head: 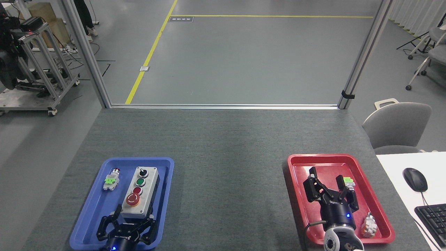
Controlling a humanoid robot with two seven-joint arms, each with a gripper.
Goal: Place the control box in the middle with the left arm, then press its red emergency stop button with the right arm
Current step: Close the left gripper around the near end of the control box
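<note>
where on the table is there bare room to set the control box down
The grey table is bare between the blue tray and the red tray, and behind both. The trays are crowded: control box and left pincer in blue, right pincer over red.

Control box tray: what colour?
Blue; the tray holding the control box shows clearly in the head view.

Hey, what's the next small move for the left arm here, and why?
Probably ease the left pincer forward until its open fingers straddle the near end of the control box, then close. The box lies ungripped in the blue tray, not mid-table.
</note>
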